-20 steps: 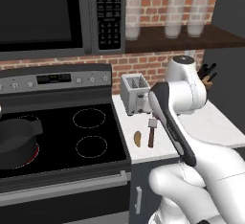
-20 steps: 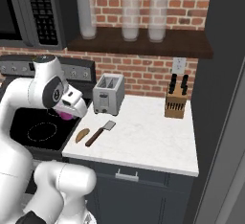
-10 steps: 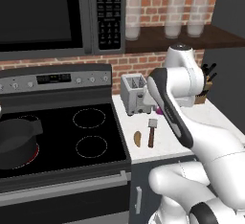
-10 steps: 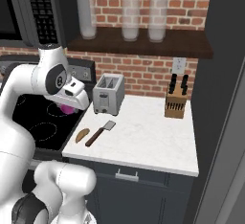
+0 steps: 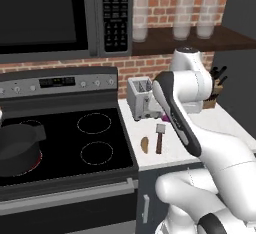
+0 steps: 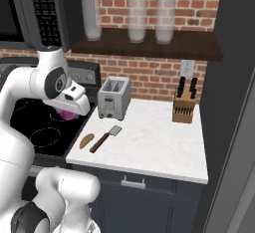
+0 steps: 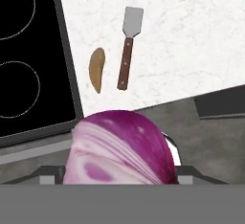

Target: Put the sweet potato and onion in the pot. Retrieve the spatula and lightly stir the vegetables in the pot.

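My gripper point(image 6: 68, 109) is shut on the round pink-purple onion point(image 6: 63, 114), held in the air over the seam between stove and counter. The onion point(image 7: 119, 153) bulks large at the bottom of the hand view between the fingertips; a purple sliver of the onion point(image 5: 167, 117) peeks out behind the arm. Below it on the white counter lie the sweet potato point(image 7: 96, 69) point(image 5: 145, 145) point(image 6: 86, 140) and, right beside it, the spatula point(image 7: 127, 60) point(image 5: 160, 137) point(image 6: 105, 138). The dark pot point(image 5: 20, 130) sits on the front left burner, far left of the gripper.
A silver toaster point(image 5: 139, 98) point(image 6: 113, 97) stands at the back of the counter point(image 6: 154, 142). A knife block point(image 6: 184, 108) is at the back right. The black stovetop point(image 5: 95, 138) lies between counter and pot. A microwave point(image 5: 50, 15) hangs above the stove.
The arm has risen. The onion stays in the gripper, high above the counter's left edge. The sweet potato and spatula have not moved.
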